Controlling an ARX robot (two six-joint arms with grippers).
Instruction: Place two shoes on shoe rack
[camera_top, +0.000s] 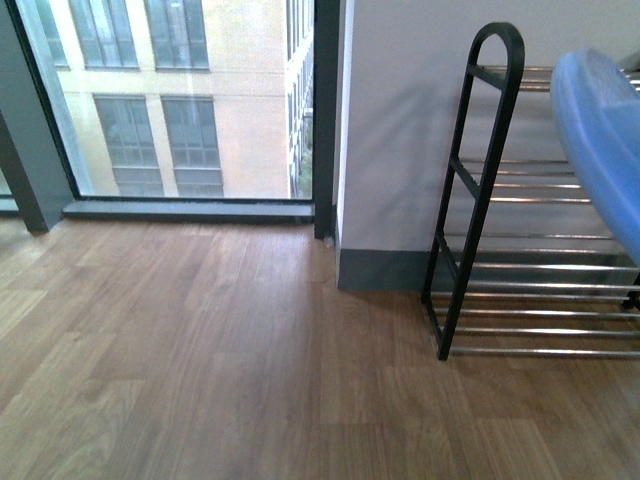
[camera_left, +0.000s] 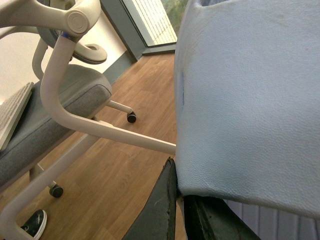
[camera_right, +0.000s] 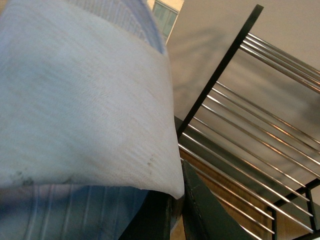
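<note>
A pale blue slide sandal (camera_top: 605, 140) hangs in the air at the right edge of the front view, in front of the shoe rack (camera_top: 480, 190) with its black arched end and chrome bars. In the left wrist view, my left gripper (camera_left: 178, 192) is shut on the strap of a pale blue slide sandal (camera_left: 250, 100) that fills the right half of the picture. The right wrist view shows my right gripper (camera_right: 177, 192) shut on the strap of the same pale blue slide sandal (camera_right: 80, 105), with the shoe rack (camera_right: 240, 115) close beside it. Neither arm shows in the front view.
A grey office chair (camera_left: 55, 105) on a white wheeled base stands on the wooden floor (camera_top: 200, 350) in the left wrist view. A dark shoe (camera_left: 34, 224) lies by its base. A large window (camera_top: 180, 100) and a white wall (camera_top: 400, 130) stand behind the rack.
</note>
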